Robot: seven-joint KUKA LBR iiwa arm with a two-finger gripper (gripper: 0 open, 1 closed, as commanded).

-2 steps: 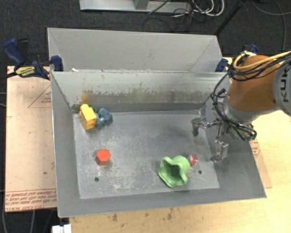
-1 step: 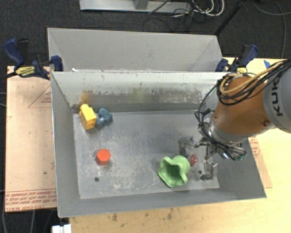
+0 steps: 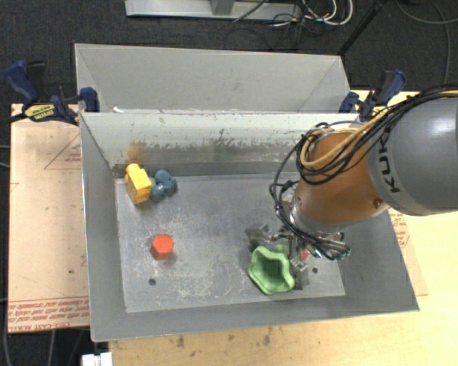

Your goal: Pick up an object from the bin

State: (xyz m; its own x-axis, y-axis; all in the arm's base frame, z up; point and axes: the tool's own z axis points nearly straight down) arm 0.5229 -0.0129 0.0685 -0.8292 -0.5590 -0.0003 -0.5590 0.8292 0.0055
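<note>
Bin (image 3: 214,231): pincer (image 3: 296,252) low over green cup (image 3: 271,271)

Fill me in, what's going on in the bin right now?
The arm reaches down into the lower right of the bin, its tip right at a green cup. I can't tell whether it has a hold on it. A red block, a yellow block and a blue piece lie at the left.
</note>
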